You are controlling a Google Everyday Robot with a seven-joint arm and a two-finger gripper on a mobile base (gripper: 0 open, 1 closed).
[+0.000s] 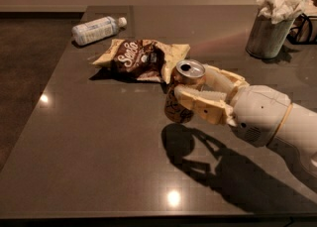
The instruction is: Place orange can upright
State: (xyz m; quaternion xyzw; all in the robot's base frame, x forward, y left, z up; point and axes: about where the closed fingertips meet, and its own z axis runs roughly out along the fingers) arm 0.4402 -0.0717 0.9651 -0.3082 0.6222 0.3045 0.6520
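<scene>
The orange can (pixel 181 88) is upright with its pull-tab top facing up, held near the middle of the dark table (pixel 99 141). My gripper (pixel 190 88) reaches in from the right and is shut on the can, one cream finger (pixel 200 104) across its front and the other behind it. The can's shadow lies on the table just below it, so it seems slightly above the surface or just at it.
A brown and cream chip bag (pixel 141 58) lies just behind and left of the can. A clear water bottle (pixel 96 29) lies on its side at the back left. A grey metal cup with white tissues (pixel 270 30) stands at the back right.
</scene>
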